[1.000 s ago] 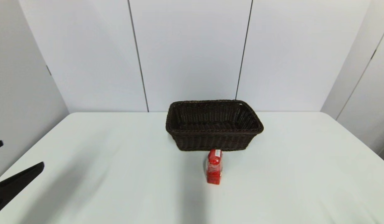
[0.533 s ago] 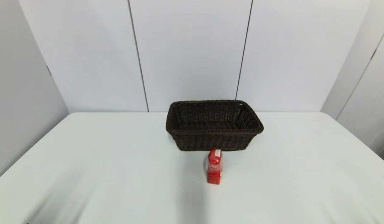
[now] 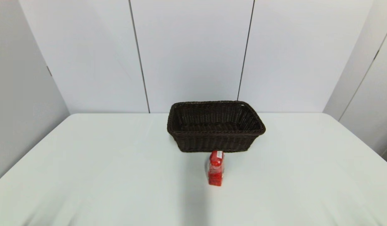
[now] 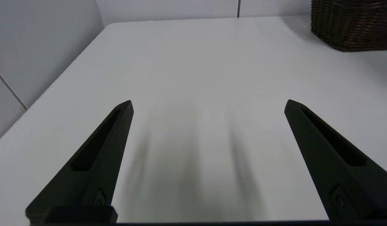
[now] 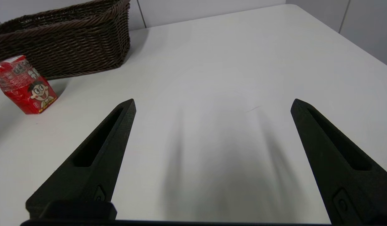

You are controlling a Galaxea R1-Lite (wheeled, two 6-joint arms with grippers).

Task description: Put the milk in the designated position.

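The milk (image 3: 215, 168), a small red carton with a white label on its top, stands upright on the white table just in front of the basket; the right wrist view shows the milk (image 5: 23, 85) with a cartoon face on its side. Neither arm appears in the head view. My left gripper (image 4: 207, 102) is open over bare tabletop at the table's left side, holding nothing. My right gripper (image 5: 214, 101) is open too, low over bare tabletop to the right of the carton and well apart from it.
A dark brown wicker basket (image 3: 215, 126) sits at the table's middle back, its front wall right behind the carton; its corner (image 4: 353, 28) and its side (image 5: 65, 47) show in the wrist views. White table (image 3: 96, 163) spreads to both sides; grey wall panels stand behind.
The left arm's black fingers, seen at the head view's left edge a second ago, have withdrawn out of that view. The carton and basket have not moved.
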